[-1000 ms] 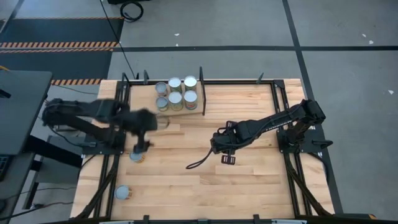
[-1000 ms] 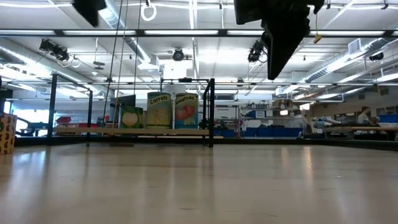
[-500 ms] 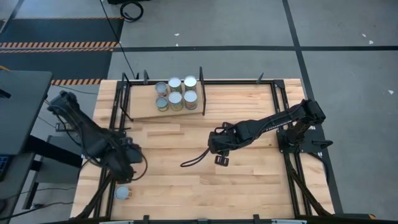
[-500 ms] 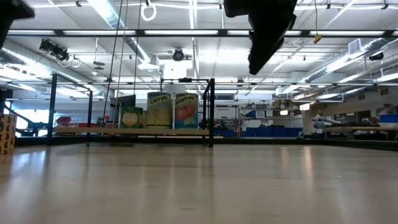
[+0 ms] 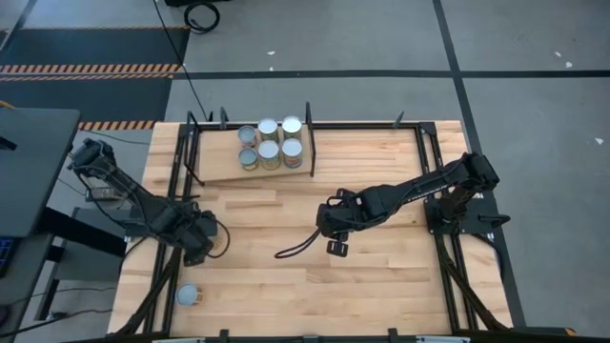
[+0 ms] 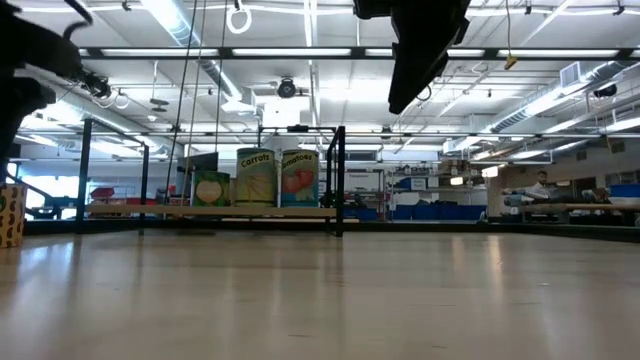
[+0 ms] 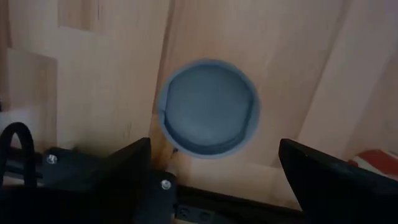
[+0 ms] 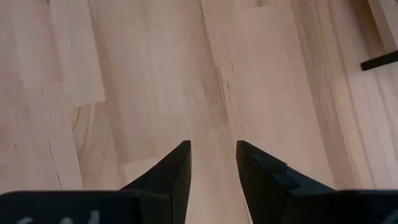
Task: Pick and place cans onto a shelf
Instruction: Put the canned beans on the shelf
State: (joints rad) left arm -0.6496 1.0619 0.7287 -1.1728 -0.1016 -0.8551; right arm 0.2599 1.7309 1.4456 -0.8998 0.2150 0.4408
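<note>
Several cans (image 5: 270, 141) stand upright on the shelf (image 5: 221, 170) at the table's far side; in the low view these cans (image 6: 268, 177) sit on the shelf's plank (image 6: 240, 212). My left gripper (image 5: 196, 240) points straight down near the left edge, open, above a loose can that the high view hides. In the left wrist view that can's round top (image 7: 208, 106) shows between and below my left gripper (image 7: 214, 148), clear of both fingers. Another can (image 5: 188, 294) stands at the near left corner. My right gripper (image 5: 330, 244) hangs mostly closed over bare wood mid-table, and the right wrist view shows nothing between the fingers of my right gripper (image 8: 212, 149).
A black upright divider (image 5: 309, 138) bounds the shelf on its right. Black frame rods (image 5: 431, 162) run along the table's sides. A black cable (image 5: 297, 248) trails from the right arm over the wood. Open tabletop (image 5: 381, 286) lies at the near right.
My left arm has folded back, and its gripper has swung toward the near left part of the table and come down over the loose can, staying open. My right gripper has tipped slightly and otherwise kept its place. No can has moved.
</note>
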